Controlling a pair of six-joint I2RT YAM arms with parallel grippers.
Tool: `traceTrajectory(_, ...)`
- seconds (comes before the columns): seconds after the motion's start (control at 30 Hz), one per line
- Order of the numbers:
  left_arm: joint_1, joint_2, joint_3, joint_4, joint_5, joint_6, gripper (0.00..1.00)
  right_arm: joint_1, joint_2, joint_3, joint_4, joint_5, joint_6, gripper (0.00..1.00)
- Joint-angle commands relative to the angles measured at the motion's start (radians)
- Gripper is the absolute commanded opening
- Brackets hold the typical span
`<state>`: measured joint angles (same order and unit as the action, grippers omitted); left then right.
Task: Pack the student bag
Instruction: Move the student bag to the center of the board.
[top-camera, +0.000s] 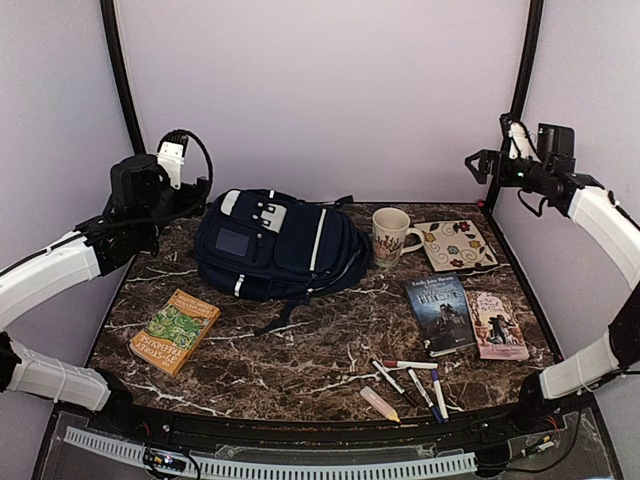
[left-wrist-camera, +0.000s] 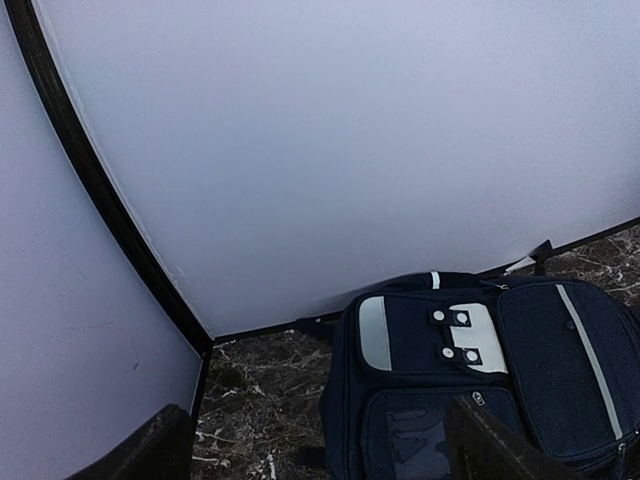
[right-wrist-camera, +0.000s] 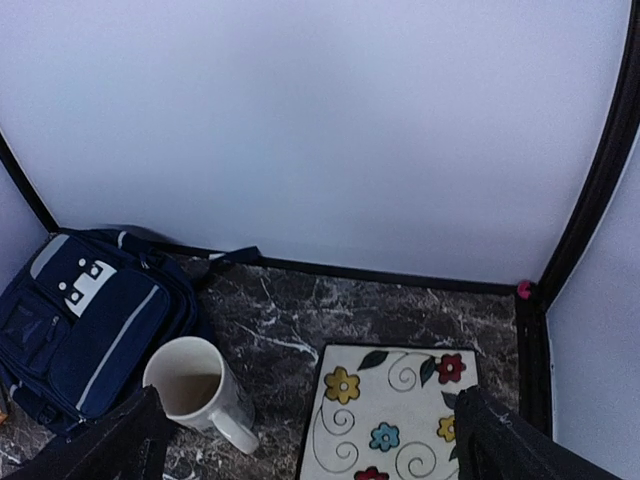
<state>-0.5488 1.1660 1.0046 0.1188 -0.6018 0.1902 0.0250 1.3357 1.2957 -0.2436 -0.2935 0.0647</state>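
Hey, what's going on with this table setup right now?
Two robot arms are set to pack the student bag, but nothing is in hand. The left claw and right claw hang open above the back corners of the table. The bag lies at the back; books, a mug and pens lie loose outside it.

Left wrist view chops the student bag (left-wrist-camera: 540, 340) off at the bottom and right edges, and the left gripper (left-wrist-camera: 325, 455) is just two dark fingertips (left-wrist-camera: 150, 450) poking in. Right wrist view clips the flowered notebook (right-wrist-camera: 400, 410) at the bottom. From above, the orange book (top-camera: 175, 330) title's too tiny to read.
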Motion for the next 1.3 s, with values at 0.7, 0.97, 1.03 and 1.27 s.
traceTrajectory(0.7, -0.324, 0.39, 0.196, -0.253, 0.491, -0.306, 0.52, -0.056, -0.252, -0.591, 0.097, -0.053, -0.226, 0.76)
traceTrajectory(0.97, -0.394, 0.678, 0.432, -0.296, 0.516, -0.325, 0.52, -0.059, -0.283, -0.624, 0.141, -0.06, -0.266, 0.75)
traceTrajectory(1.03, -0.398, 0.743, 0.489, -0.303, 0.513, -0.326, 0.52, -0.06, -0.285, -0.629, 0.149, -0.062, -0.278, 0.75)
traceTrajectory(1.27, -0.403, 0.924, 0.67, -0.311, 0.452, -0.33, 0.48, -0.061, -0.289, -0.629, 0.166, -0.046, -0.305, 0.75)
